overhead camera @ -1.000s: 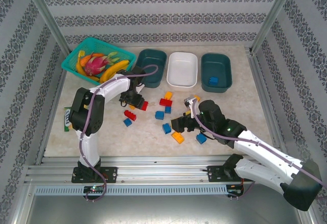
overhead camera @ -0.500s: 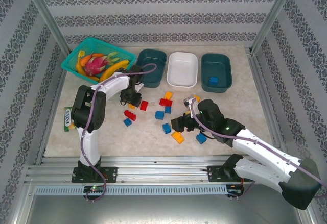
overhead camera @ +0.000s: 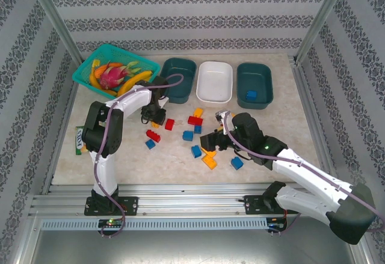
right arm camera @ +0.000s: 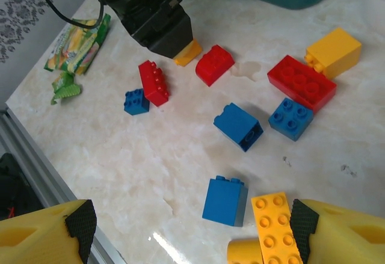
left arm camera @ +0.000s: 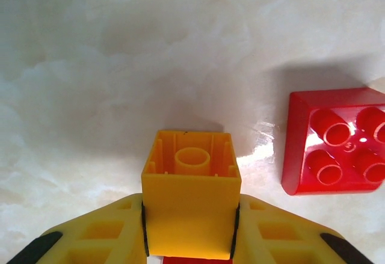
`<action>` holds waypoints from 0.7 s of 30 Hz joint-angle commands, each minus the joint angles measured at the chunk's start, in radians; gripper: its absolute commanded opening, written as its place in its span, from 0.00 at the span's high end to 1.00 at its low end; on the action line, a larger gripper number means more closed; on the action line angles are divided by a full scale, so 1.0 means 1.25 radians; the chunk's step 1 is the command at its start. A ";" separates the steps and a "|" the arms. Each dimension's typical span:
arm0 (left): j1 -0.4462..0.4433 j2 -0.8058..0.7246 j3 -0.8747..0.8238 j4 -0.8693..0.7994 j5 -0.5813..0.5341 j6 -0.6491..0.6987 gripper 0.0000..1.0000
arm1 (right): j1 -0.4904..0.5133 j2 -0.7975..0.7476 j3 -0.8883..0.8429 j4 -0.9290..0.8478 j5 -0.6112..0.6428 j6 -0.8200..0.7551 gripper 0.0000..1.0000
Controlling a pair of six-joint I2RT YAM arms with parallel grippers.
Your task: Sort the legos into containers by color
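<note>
Top external: legos point(overhead camera: 187, 135) lie scattered mid-desk point(overhead camera: 283, 125), near the three containers point(overhead camera: 214, 82). One blue brick point(overhead camera: 251, 95) sits in the right teal tub point(overhead camera: 254, 66).

Left wrist: left claw point(left arm camera: 191, 231) is clamped on a yellow brick point(left arm camera: 191, 183), with a red brick point(left arm camera: 334, 141) beside it.

Right wrist: right claw point(right arm camera: 192, 225) is spread wide, with nothing between its fingers.

Pale marbled table point(overhead camera: 289, 132): a teal basket point(overhead camera: 87, 64) in the far left corner. Along the far edge sit a dark teal tub point(overhead camera: 178, 71), a white tub point(overhead camera: 214, 82) and a second dark teal tub point(overhead camera: 255, 74). Legos point(overhead camera: 187, 135) are scattered mid-table, and a snack packet point(overhead camera: 79, 141) lies by the left edge.
</note>
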 commanded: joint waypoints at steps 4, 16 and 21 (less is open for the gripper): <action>0.007 -0.070 0.144 -0.091 -0.016 -0.072 0.68 | -0.042 0.008 0.076 0.008 0.042 -0.008 0.14; 0.013 0.190 0.624 -0.173 0.021 -0.143 0.68 | -0.121 0.150 0.222 0.117 0.185 0.068 0.14; 0.025 0.281 0.701 -0.093 0.032 -0.187 0.68 | -0.158 0.211 0.260 0.177 0.192 0.140 0.13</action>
